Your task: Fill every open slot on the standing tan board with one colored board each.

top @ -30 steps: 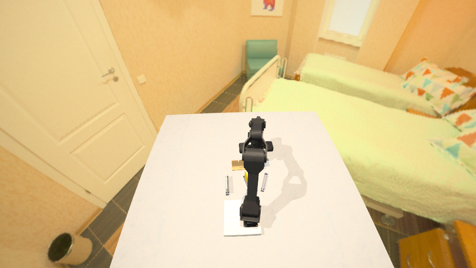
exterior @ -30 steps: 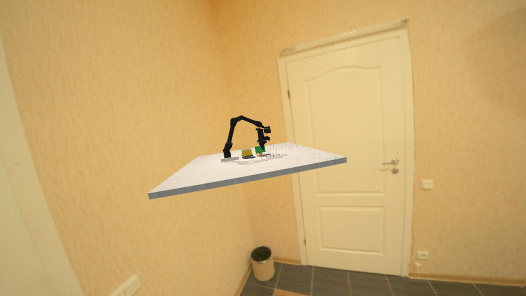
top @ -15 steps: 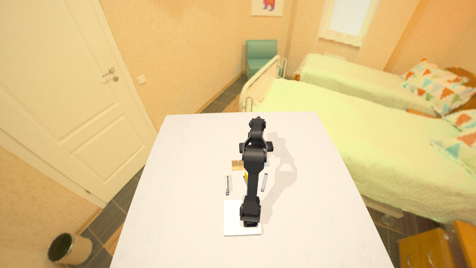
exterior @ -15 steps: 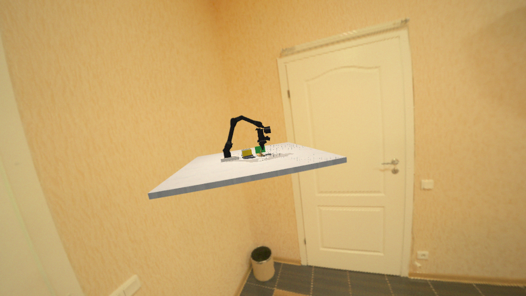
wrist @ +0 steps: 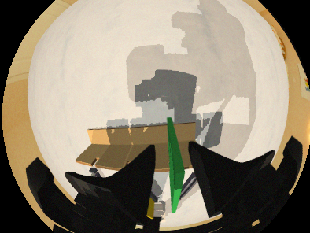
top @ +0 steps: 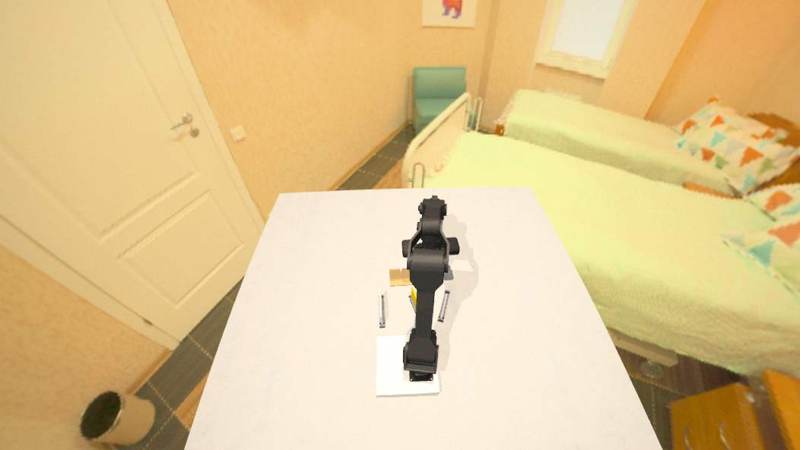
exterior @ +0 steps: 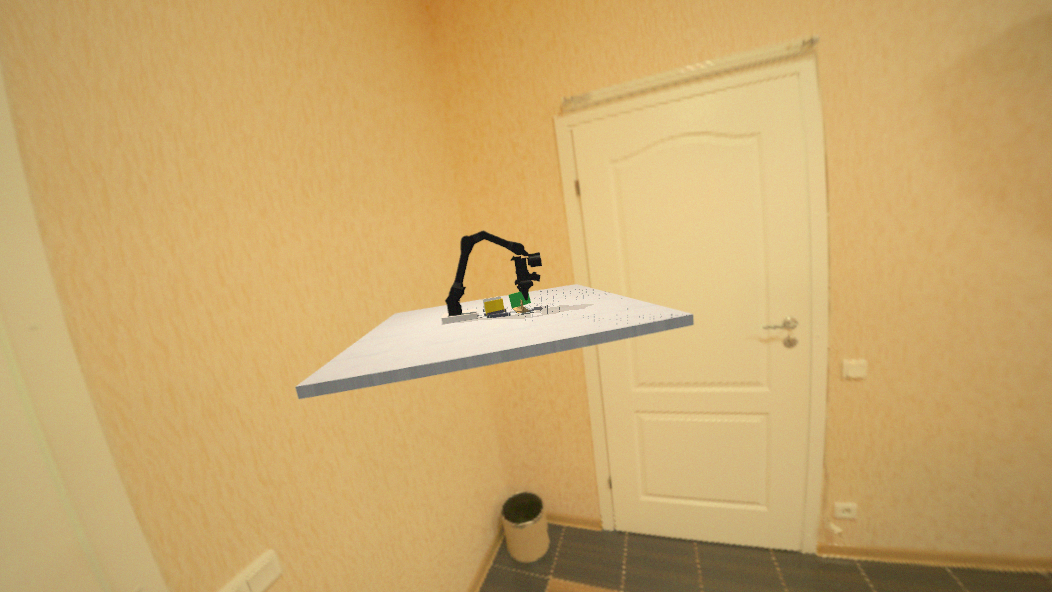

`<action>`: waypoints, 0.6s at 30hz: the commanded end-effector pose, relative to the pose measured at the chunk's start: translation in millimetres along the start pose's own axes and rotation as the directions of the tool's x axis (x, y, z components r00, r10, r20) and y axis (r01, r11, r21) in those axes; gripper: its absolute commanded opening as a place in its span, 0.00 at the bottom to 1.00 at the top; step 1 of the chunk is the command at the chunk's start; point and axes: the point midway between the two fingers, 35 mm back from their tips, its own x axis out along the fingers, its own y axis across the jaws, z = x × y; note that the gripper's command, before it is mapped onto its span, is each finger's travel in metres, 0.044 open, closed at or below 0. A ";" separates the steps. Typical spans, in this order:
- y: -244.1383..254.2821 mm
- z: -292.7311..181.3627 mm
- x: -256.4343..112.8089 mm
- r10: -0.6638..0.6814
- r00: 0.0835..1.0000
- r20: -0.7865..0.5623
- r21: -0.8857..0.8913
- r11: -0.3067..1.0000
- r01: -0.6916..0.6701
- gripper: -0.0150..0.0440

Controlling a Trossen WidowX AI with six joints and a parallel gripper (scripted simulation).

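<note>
My gripper (exterior: 525, 297) (wrist: 171, 147) is open, its fingers apart on either side of the green board (exterior: 515, 298) (wrist: 177, 165). The green board stands upright and crosswise at the right part of the tan board (top: 398, 277) (wrist: 118, 155); whether it is fully down is hidden. Two open slots show in the tan board's edge left of it in the wrist view. The yellow board (top: 414, 295) (exterior: 493, 306) (wrist: 150, 208) stands in the middle holder, partly behind the arm in the top view. A pale edge shows behind it in the exterior view, perhaps another board.
The left holder (top: 382, 312) has a thin pale strip along it. The right holder (top: 444, 306) has one too. The arm rises from a white base plate (top: 390, 366) and reaches over the middle holder. The white table (top: 312, 245) bears everything.
</note>
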 end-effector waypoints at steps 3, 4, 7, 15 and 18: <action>-0.3 1.2 -10.1 0.000 1.000 0.001 -0.002 1.000 0.000 0.53; -0.5 2.2 -22.6 0.000 1.000 0.001 -0.003 1.000 0.000 0.53; -0.4 1.3 -65.8 0.001 1.000 0.000 -0.009 1.000 -0.001 0.53; -1.3 4.2 -86.0 -0.006 0.999 0.032 -0.011 1.000 0.006 0.57; 1.2 -3.6 -92.7 -0.007 0.999 0.039 -0.023 1.000 0.008 0.57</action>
